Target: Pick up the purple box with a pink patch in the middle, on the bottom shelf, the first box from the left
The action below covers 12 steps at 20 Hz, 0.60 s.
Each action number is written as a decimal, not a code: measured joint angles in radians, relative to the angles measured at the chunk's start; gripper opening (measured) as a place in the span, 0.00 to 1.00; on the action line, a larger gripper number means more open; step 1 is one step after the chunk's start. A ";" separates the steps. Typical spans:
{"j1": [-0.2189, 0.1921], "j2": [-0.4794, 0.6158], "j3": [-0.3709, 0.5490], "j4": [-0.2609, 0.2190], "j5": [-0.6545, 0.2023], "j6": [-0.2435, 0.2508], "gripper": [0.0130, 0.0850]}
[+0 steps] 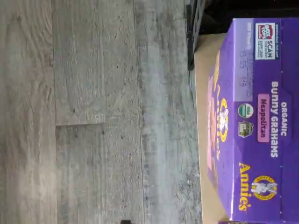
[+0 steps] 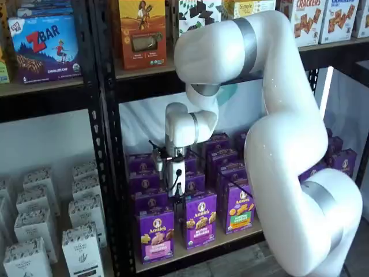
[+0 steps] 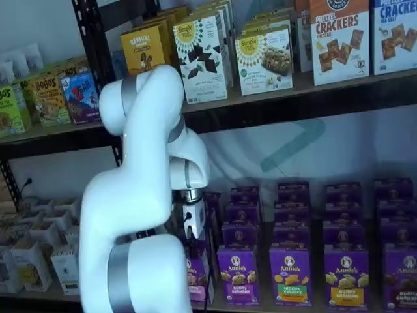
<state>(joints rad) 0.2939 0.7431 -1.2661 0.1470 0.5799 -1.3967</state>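
The purple box (image 2: 155, 234) with the pink panel stands upright at the front left end of the bottom shelf (image 2: 199, 249). In a shelf view it (image 3: 198, 276) is partly hidden behind the arm. The wrist view shows its top face (image 1: 261, 126) with a pink "Neapolitan" patch, on the tan board (image 1: 205, 70). My gripper (image 2: 174, 183) hangs just above and slightly behind the box, pointing down, and also shows in a shelf view (image 3: 193, 228). No gap between the fingers shows, and they hold no box.
Rows of other purple Annie's boxes fill the shelf, one with a purple panel (image 2: 200, 219) right beside the target and one with a green panel (image 2: 239, 209). A black rack post (image 2: 109, 173) stands left. White boxes (image 2: 81, 242) fill the neighbouring bay. Grey floor (image 1: 93, 116) lies in front.
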 joint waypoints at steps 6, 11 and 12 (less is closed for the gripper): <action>0.015 0.027 -0.004 -0.006 -0.080 0.016 1.00; 0.024 0.057 -0.036 0.005 -0.076 0.016 1.00; 0.026 0.064 -0.045 0.007 -0.075 0.016 1.00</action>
<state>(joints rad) 0.3194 0.8075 -1.3108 0.1541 0.5049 -1.3805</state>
